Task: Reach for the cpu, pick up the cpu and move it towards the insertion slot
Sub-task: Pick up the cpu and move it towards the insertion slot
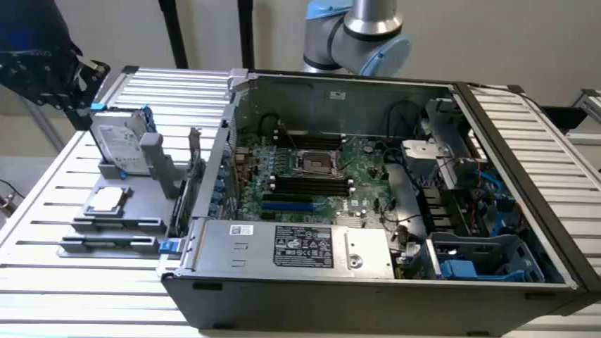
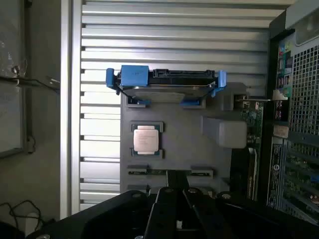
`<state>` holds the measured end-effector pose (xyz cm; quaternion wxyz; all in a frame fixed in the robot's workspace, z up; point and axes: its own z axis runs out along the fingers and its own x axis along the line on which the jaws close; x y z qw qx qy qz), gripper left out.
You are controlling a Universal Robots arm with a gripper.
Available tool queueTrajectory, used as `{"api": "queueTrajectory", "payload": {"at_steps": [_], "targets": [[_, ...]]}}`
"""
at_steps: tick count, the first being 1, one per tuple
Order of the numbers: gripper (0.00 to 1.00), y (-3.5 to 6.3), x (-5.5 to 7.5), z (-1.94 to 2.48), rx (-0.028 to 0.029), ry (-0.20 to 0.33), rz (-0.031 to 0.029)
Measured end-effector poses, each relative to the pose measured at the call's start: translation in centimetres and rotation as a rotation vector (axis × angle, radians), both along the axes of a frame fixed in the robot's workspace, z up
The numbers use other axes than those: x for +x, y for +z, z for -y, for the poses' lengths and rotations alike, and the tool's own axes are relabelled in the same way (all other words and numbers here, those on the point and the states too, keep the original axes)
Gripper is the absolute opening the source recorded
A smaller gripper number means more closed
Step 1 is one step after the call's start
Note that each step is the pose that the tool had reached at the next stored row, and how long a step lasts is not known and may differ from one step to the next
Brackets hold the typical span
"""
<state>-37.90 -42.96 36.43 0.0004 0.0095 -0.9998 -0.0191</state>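
Hand [image 2: 175, 199] clear of cpu [image 2: 146, 139]; fingers together.

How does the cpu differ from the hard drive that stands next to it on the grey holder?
The cpu lies flat; the hard drive stands upright on edge. The cpu is clearly smaller than the hard drive. The hard drive has a blue frame; the cpu has a pale edge. Both are silvery and sit on the grey holder.
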Motion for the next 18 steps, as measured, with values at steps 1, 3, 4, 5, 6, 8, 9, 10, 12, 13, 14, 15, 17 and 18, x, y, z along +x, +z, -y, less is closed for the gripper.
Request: {"api": "queueTrajectory", "payload": {"at_steps": [1,3,4,5,6,8,9,10,12,13,14,15,17,18], "targets": [[0.11,0.0,0.0,0.0,0.0,0.0,0.0],[0.11,0.0,0.0,0.0,0.0,0.0,0.0],[0.11,0.0,0.0,0.0,0.0,0.0,0.0],[0.11,0.0,0.0,0.0,0.0,0.0,0.0],[0.11,0.0,0.0,0.0,0.0,0.0,0.0],[0.11,0.0,0.0,0.0,0.0,0.0,0.0],[0.11,0.0,0.0,0.0,0.0,0.0,0.0],[0.11,0.0,0.0,0.0,0.0,0.0,0.0],[0.11,0.0,0.0,0.0,-0.0001,0.0,0.0],[0.11,0.01,-0.03,-0.02,-0.0001,0.0,-0.0001],[0.11,0.0,-0.08,-0.06,-0.0002,0.0,-0.0002],[0.11,-0.02,-0.19,-0.14,-0.0002,0.0,-0.0001],[0.11,-0.07,-0.57,-0.3,-0.0005,0.0,0.0001],[0.11,-0.09,-0.85,-0.39,-0.0013,0.0,0.0001]]}}
